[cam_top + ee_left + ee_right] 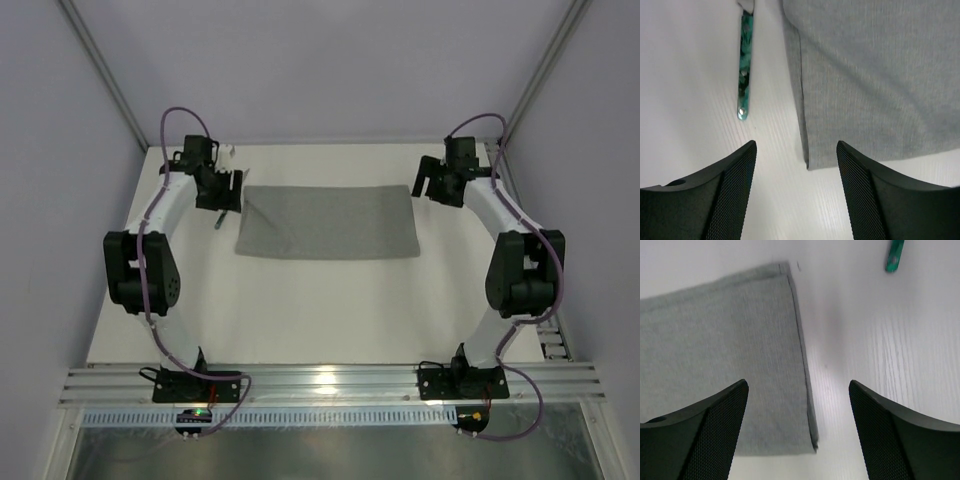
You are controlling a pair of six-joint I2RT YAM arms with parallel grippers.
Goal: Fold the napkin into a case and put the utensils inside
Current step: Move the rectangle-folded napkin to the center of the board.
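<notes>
The grey napkin [328, 221] lies folded into a flat wide rectangle at the back middle of the table. My left gripper [226, 190] is open and empty above its left end. In the left wrist view [796, 145] the jaws straddle the napkin's [865, 75] corner edge. A utensil with a marbled teal handle [745, 65] lies just left of the napkin; its head is cut off, so I cannot tell fork from knife. My right gripper [432, 183] is open and empty above the napkin's right end [725, 355]. A second teal handle tip [895, 255] shows beyond it.
The white table [320, 310] ends at an aluminium rail along the near edge. Pale walls and slanted frame posts enclose the back and sides. The end of the left utensil [217, 222] pokes out below the left gripper.
</notes>
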